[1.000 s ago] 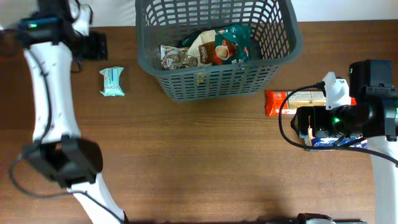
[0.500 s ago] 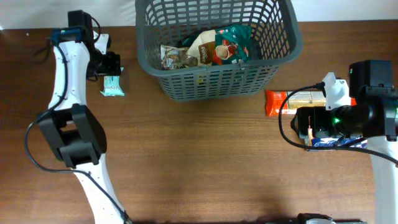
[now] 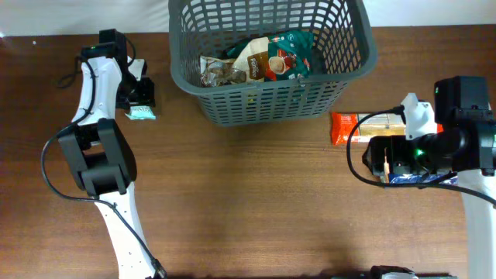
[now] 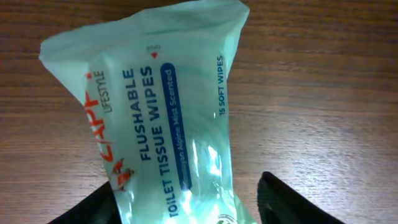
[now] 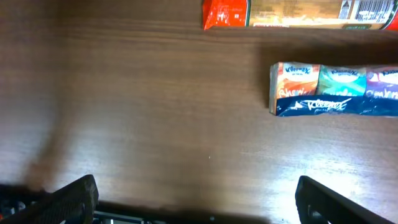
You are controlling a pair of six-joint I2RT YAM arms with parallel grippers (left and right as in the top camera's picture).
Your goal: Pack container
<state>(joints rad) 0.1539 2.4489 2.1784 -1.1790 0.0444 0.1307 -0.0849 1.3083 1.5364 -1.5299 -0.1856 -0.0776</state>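
Container (image 3: pixel 271 105) upright on counter (image 3: pixel 248 194), far edge, snack packets (image 3: pixel 263 62) inside. Left gripper (image 3: pixel 141 97) just left of container, closing, fingers straddling wipes packet (image 4: pixel 168 112) lying flat. Right gripper (image 5: pixel 196 186) well right of container, spread wide, empty.

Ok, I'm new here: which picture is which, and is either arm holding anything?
Two robot arms work at a wooden table. The wide picture looks down from above; the other two come from wrist cameras. The left end effector is closing, fingers either side of a wipes pack lying left of the basket. The right end effector is open and empty, near an orange packet and a Kleenex pack. The basket already holds a few packets.
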